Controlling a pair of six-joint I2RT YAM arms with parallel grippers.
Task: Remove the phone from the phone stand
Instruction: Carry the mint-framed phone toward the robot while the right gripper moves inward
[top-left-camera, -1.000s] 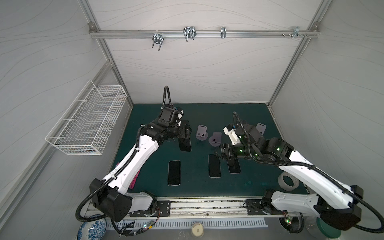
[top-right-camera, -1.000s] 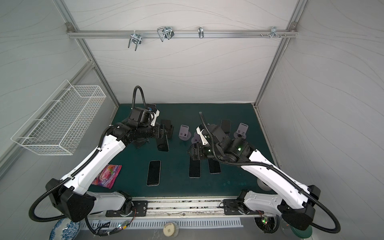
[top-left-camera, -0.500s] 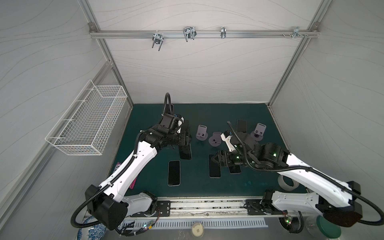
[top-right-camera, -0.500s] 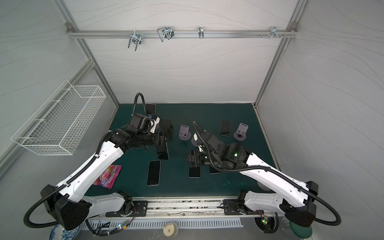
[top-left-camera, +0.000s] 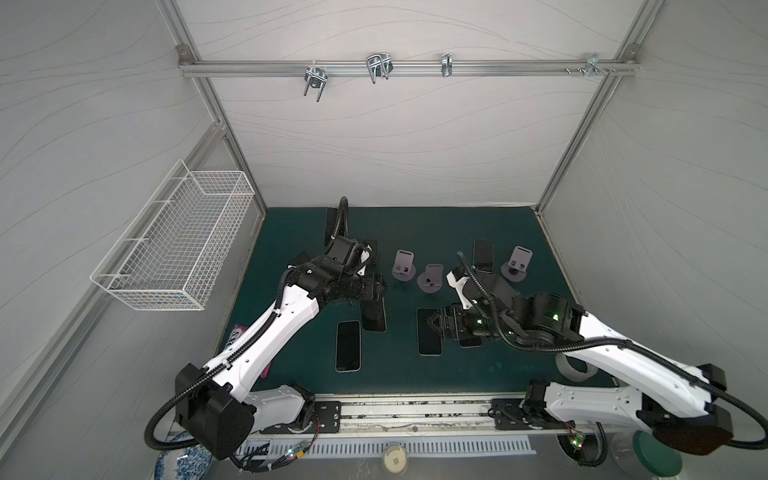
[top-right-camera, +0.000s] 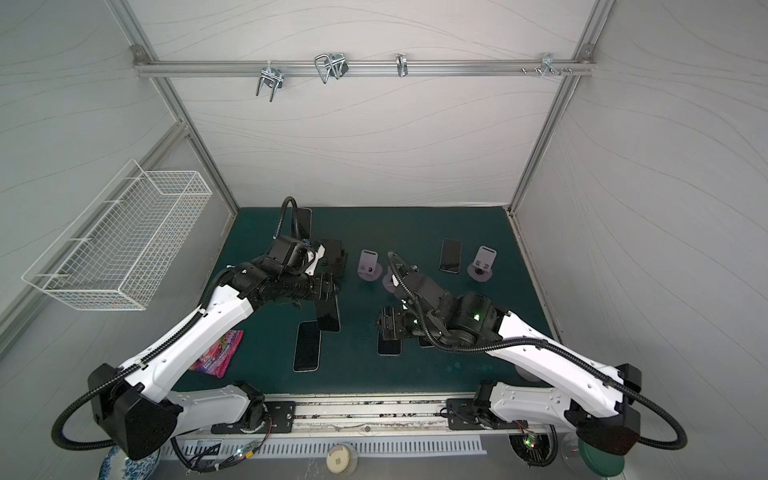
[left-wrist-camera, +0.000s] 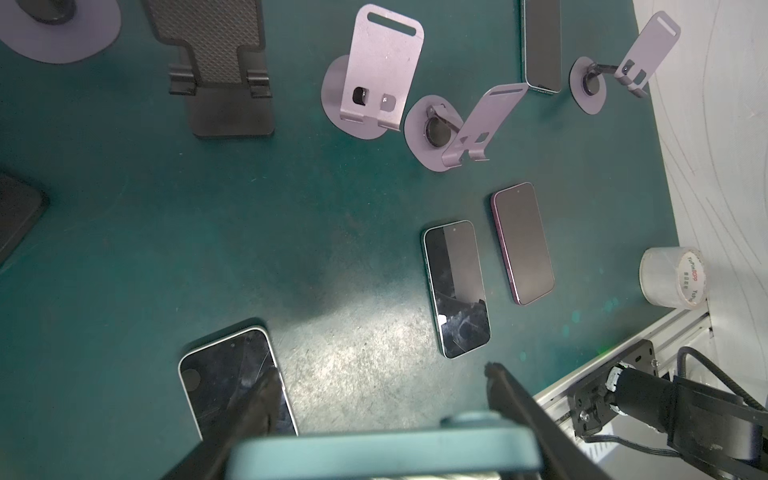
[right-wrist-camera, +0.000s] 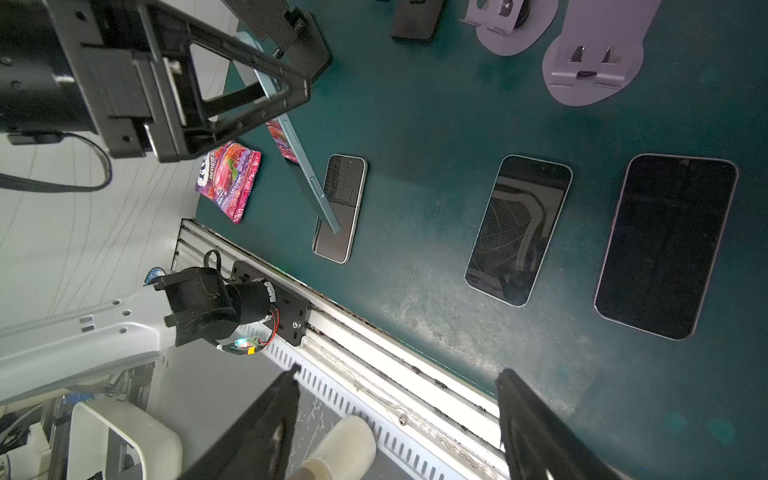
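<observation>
Room for moving mostly along the front edge of the worktop (top-left-camera: 395, 380), mid-width: bare green strip between two flat phones. Teal phone (right-wrist-camera: 305, 166) clamped tight in the left gripper (right-wrist-camera: 299, 89), held clear of the black phone stand (left-wrist-camera: 224, 83), tilted in the air over the left half, lower end close to a white-rimmed phone (top-left-camera: 348, 345) flat near the front edge; contact there impossible to tell. Right gripper (right-wrist-camera: 397, 374) parted, nothing between the fingers, raised near the front edge, by the green-rimmed phone (top-left-camera: 429, 345) and the purple phone (left-wrist-camera: 523, 243), side by side right of centre. In the way further back: purple stands (top-left-camera: 404, 264) in a loose row, one more phone (top-left-camera: 483, 255) flat among them. Tape roll (left-wrist-camera: 671, 276) at the front right corner, snack packet (top-right-camera: 220, 353) by the left edge near the front. Wire basket (top-left-camera: 178, 245) on the left wall, off the worktop.
</observation>
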